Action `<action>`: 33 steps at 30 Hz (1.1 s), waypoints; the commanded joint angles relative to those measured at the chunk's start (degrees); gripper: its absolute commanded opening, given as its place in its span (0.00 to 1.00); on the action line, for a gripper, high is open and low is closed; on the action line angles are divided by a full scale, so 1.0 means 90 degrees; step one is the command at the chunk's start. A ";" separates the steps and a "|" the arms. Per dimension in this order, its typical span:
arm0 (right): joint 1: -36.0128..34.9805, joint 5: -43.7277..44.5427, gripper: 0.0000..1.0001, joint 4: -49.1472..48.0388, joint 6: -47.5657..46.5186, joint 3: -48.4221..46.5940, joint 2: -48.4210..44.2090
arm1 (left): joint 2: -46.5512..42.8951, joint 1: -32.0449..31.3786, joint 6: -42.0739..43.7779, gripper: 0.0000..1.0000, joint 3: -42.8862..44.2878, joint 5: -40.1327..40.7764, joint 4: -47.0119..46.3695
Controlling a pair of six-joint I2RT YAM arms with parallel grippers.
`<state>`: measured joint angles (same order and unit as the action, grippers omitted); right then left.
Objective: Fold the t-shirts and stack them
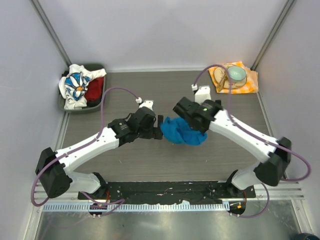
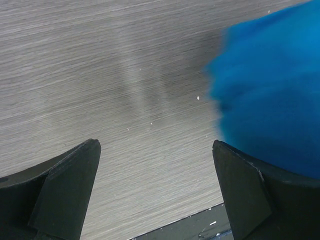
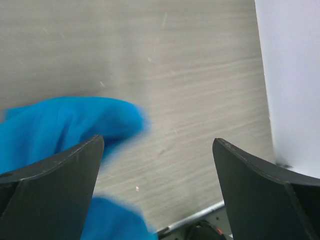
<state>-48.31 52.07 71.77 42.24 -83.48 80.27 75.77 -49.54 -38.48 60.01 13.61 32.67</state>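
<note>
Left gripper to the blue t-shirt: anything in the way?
Nothing visible. The left gripper is open over the table, and the blue t-shirt is crumpled in mid-air right beside one of its fingers, with no other object between them.

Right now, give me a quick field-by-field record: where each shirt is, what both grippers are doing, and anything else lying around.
Bright blue cloth t-shirt: crumpled in mid-air, unfolded, centre
White daisy-print cloth t-shirt: bunched in dark bin, far left corner
Red cloth t-shirt: same bin, beside daisy one
Left gripper: open, empty, at blue shirt's edge
Right gripper: open, empty, blue cloth beside one finger
Orange-and-white checked napkin: far right corner, pale green bowl on it
Stack: none yet
</note>
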 commanded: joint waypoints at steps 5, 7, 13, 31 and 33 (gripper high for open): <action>-0.0032 0.0503 1.00 0.0317 0.0464 -0.0254 0.0114 | -0.0899 -0.0023 0.0154 1.00 0.0529 0.0665 0.0491; -0.0042 0.0503 1.00 0.0200 0.0346 -0.0333 0.0153 | -0.0957 -0.0023 0.0242 1.00 0.0695 0.0870 0.0677; -0.0032 -0.0111 1.00 -0.0531 0.0024 0.0074 0.0407 | -0.0812 -0.0023 0.0301 1.00 0.0920 0.0979 0.0843; -0.0452 -0.4125 0.90 -0.3423 0.0404 0.2888 -0.0189 | -0.0714 -0.0023 -0.0041 1.00 0.0500 0.1213 0.0999; -0.0491 -0.4194 0.90 -0.3647 0.0453 0.2947 -0.0092 | -0.0713 -0.0023 -0.0041 1.00 0.0481 0.1203 0.0999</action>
<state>-52.07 17.69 44.80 44.16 -58.22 80.01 70.54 -49.54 -37.54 64.77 22.59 41.67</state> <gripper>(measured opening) 0.906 0.996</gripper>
